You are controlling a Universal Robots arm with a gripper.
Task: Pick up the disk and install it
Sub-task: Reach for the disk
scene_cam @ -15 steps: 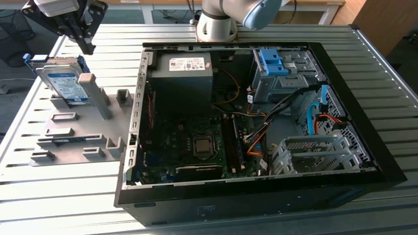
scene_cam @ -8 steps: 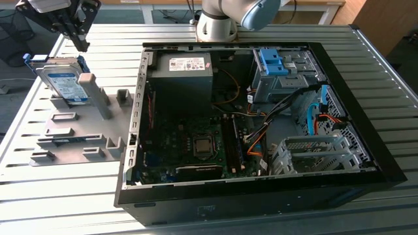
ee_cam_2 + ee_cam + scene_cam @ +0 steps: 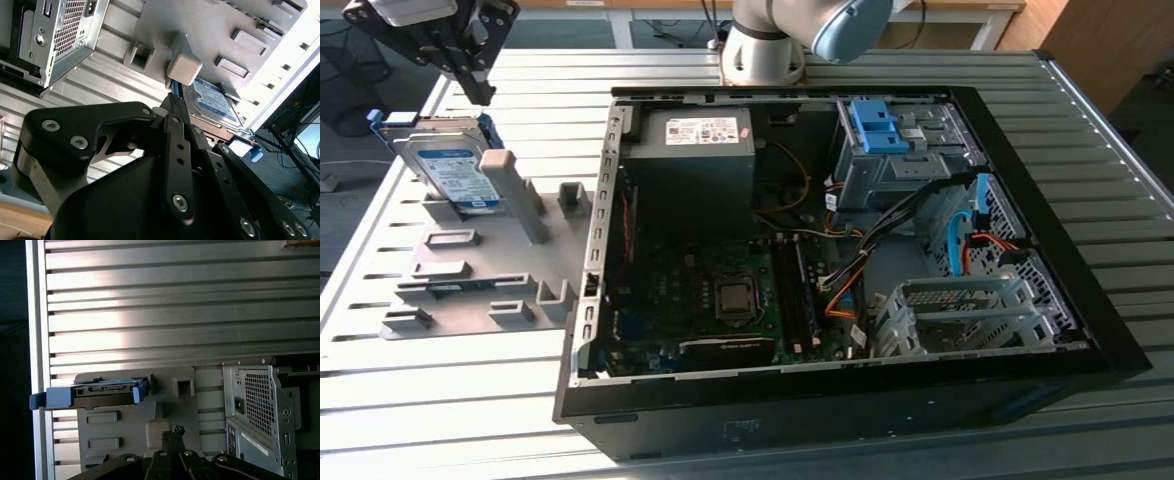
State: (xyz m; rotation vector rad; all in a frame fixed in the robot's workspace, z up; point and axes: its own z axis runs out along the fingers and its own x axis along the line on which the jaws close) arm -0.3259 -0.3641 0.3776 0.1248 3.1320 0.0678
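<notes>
The gripper [image 3: 486,97], its fingers drawn together, hangs just above the disk [image 3: 451,168]. The disk stands on edge, tilted, in the grey fixture plate [image 3: 460,300] on the slatted metal table [image 3: 440,400]. The open computer case [image 3: 854,410] lies beside the plate, toward the exterior view's right.

A ribbed metal table [image 3: 454,400] carries two items. Open computer case [image 3: 854,420] at three o'clock in the exterior view; grey fixture plate [image 3: 500,275] at nine.
</notes>
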